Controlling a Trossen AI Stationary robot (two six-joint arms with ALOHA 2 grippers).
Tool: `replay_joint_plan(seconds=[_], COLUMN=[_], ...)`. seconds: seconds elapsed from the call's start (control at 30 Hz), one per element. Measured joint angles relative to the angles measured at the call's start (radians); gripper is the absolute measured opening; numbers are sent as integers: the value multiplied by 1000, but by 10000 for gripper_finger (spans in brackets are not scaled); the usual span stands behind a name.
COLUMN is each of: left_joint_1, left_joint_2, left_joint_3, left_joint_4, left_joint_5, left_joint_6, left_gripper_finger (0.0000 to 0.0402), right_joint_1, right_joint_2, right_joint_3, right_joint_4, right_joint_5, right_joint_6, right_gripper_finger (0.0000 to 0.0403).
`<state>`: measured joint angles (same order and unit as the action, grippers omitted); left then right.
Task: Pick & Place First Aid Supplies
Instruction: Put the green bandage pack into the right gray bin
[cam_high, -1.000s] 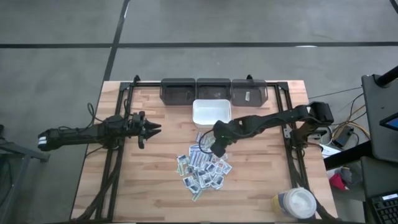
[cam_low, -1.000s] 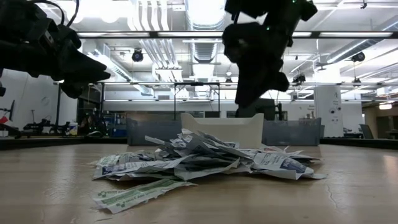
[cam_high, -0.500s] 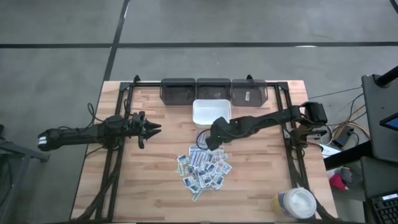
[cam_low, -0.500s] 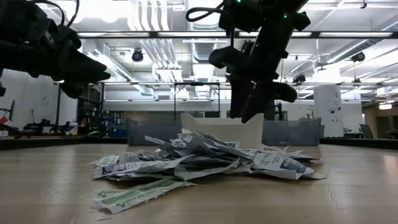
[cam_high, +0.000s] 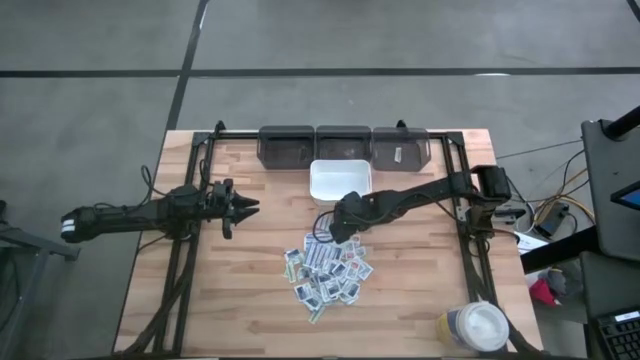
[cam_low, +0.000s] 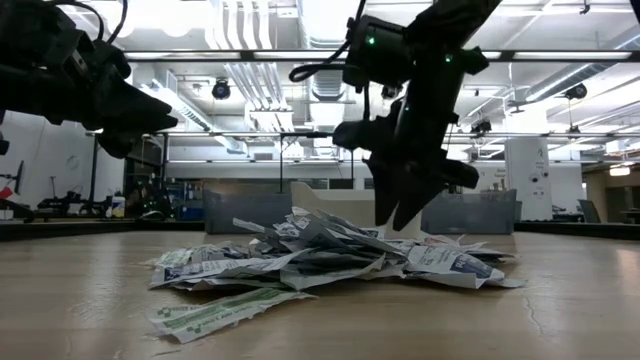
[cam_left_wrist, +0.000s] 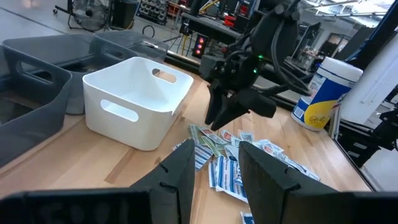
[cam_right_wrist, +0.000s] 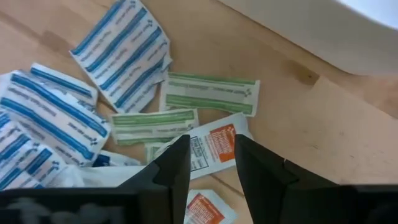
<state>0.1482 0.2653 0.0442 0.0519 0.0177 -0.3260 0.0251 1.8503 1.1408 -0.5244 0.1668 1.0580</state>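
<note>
— Right wrist view: where's your right gripper (cam_right_wrist: 210, 163)?
— Fingers apart, empty, above the orange-printed packet (cam_right_wrist: 214, 149), its long axis crossing the gap, beside the white bin (cam_high: 340, 181). Left gripper (cam_high: 250, 205) waits apart too.

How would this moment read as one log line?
right gripper: open, above packet pile | left gripper: open, waiting aside | white tray: behind pile

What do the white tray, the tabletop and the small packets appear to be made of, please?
White tray: looks like moulded plastic with a smooth matte finish; rounded corners and cut-out handle slots suggest it.
Tabletop: wood, judging by pale planks with visible grain and seams.
Packets: probably printed paper wrappers; they lie flat, thin and slightly creased, though a foil or plastic lining cannot be ruled out.
</note>
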Motion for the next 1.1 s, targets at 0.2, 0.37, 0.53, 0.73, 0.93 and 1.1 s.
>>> replay_joint_plan(seconds=[0.2, 0.37, 0.53, 0.73, 0.93, 1.1], left_joint_1=[0, 0, 0, -1, -1, 0], left_joint_2=[0, 0, 1, 5, 6, 6], left_joint_3=[0, 0, 0, 0, 0, 0], left_joint_4=[0, 0, -1, -4, -8, -9], left_joint_5=[0, 0, 0, 0, 0, 0], left_joint_6=[0, 0, 0, 0, 0, 0], left_gripper_finger=[119, 119, 119, 119, 119, 119], right_joint_1=[-2, -6, -11, -12, -13, -12], right_joint_2=[0, 33, 59, 68, 77, 81], right_joint_3=[0, 0, 0, -2, -5, -8], right_joint_4=[106, 162, 164, 165, 164, 153], right_joint_5=[25, 20, 18, 15, 16, 4], right_joint_6=[-47, -70, -71, -70, -66, -22], right_gripper_finger=[120, 117, 110, 112, 118, 115])
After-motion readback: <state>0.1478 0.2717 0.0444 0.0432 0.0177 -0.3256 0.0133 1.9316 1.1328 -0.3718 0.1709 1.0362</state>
